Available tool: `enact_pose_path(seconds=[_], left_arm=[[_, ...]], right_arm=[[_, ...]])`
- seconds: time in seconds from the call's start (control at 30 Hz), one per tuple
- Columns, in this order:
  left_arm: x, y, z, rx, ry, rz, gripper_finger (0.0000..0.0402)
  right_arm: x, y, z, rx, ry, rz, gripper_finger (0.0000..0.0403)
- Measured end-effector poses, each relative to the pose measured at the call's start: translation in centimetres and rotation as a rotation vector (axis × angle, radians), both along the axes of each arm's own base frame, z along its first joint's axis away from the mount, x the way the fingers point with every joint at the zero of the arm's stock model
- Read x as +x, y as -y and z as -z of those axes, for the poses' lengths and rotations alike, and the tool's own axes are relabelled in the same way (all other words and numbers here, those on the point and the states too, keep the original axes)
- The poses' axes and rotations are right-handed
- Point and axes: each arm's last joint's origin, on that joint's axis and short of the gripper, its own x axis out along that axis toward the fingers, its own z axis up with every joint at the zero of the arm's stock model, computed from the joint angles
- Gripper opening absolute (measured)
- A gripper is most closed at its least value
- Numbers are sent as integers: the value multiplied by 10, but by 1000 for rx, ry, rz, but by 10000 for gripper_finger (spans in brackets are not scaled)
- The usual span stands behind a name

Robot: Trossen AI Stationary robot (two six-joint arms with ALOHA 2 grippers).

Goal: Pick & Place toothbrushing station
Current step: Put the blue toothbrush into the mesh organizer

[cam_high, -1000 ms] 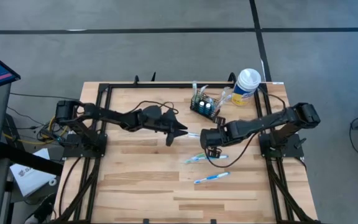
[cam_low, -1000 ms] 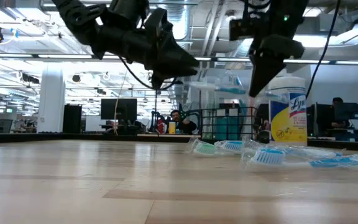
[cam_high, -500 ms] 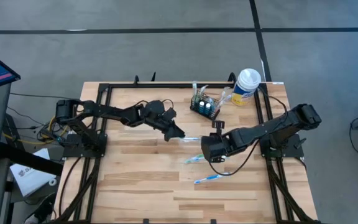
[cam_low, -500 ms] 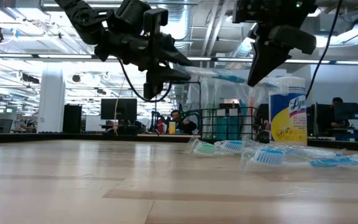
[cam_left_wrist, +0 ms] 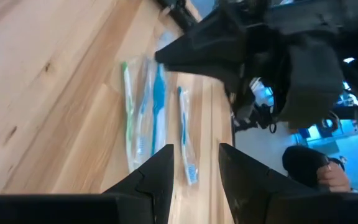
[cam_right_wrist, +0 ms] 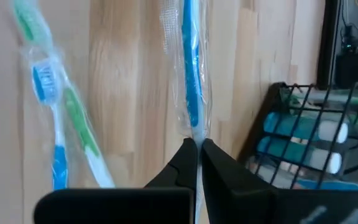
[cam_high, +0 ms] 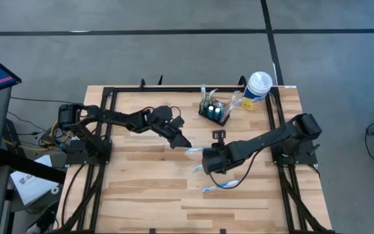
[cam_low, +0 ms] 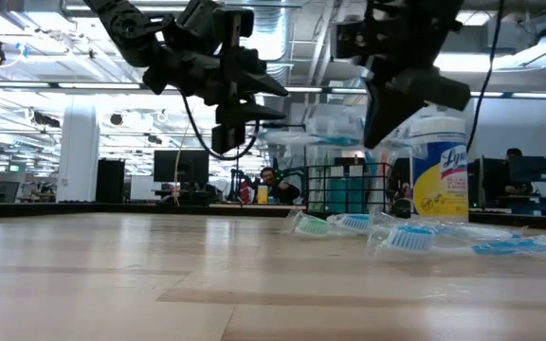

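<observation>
1. Pale wooden planks form the table [cam_high: 148, 188], on which two dark arms are mounted at opposite sides.
2. The right gripper [cam_right_wrist: 198, 149] is seen in its wrist view with its two dark fingers pressed together, pinching the clear plastic wrapper of a blue toothbrush [cam_right_wrist: 191, 68]; the brush is held clear of the wood.
3. The left gripper [cam_left_wrist: 194, 158] is shown raised above the table's middle, just beside the right gripper [cam_high: 206, 156]; its fingers stand apart with a narrow gap, and nothing is seen between them.
4. The toothbrushing station, a small black rectangular wire-mesh caddy [cam_high: 213, 112], stands near the table's far edge, well apart from both grippers, with blue and white items inside.
5. A tall white, yellow and blue cylindrical canister with a white lid [cam_high: 257, 90] stands just beside the caddy, toward the right arm's side.
6. Further wrapped blue and green toothbrushes [cam_high: 221, 186] lie flat on the wood below the right gripper.
7. A seated person [cam_low: 271, 184] is visible in the room beyond the table.
</observation>
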Motion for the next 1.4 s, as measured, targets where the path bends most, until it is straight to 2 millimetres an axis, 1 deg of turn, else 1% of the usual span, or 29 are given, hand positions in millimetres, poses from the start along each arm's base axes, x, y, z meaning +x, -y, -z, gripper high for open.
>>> enact_pose_path(seconds=[0.13,0.27,0.43,0.53,0.7,0.87,0.93,1.0,1.13,1.17,1.27,1.4], left_arm=[[-2,0,3,4,-35,7,121],[-2,2,5,1,-50,14,121],[-3,8,7,-2,-75,38,121],[-3,14,6,-20,-72,83,121],[-2,23,6,-39,-74,126,121],[-2,27,6,-52,-75,161,118],[-3,28,7,-59,-88,167,106],[-4,28,10,-65,-119,167,85],[-7,27,13,-41,-152,164,22],[-7,27,14,-35,-155,159,14],[-7,27,14,-16,-152,149,12],[-6,26,14,26,-148,122,8]], right_arm=[[16,-6,-2,-9,-40,-24,0],[27,-11,-9,-14,-37,-72,0],[33,-13,-23,-17,-9,-96,0],[36,-11,-28,-22,2,-105,0],[37,-10,-29,-27,-2,-114,0],[38,-10,-29,-25,4,-116,0],[38,-10,-29,-28,1,-122,0],[38,-10,-29,-28,-1,-124,0],[38,-10,-29,-26,3,-123,1],[38,-10,-29,-22,0,-125,1],[38,-10,-29,-16,-4,-126,7],[37,-11,-29,23,-10,-134,32]])
